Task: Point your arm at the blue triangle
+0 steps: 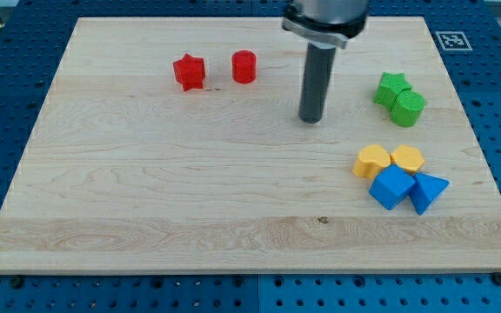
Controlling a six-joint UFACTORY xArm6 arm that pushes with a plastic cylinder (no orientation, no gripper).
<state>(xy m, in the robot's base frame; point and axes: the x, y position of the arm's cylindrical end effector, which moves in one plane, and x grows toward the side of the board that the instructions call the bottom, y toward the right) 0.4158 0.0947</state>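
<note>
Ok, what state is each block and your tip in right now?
My tip: on bare board, touching nothing.
Blue triangle block: against blue cube block.
Yellow blocks: side by side.
Green blocks: touching.
Red star block, red cylinder block: apart.

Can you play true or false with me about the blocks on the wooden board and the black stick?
1. My tip is touching the blue triangle. False: my tip stands on bare wood, well toward the view's upper left of that block.
2. The blue triangle sits right beside a blue cube. True.
3. Two yellow blocks lie just above the blue ones in the view. True.
4. The red star is next to the green blocks. False: it is at the view's upper left beside a red cylinder; the green ones are at the right.
5. There are three green blocks. False: only two show, pressed together.
</note>
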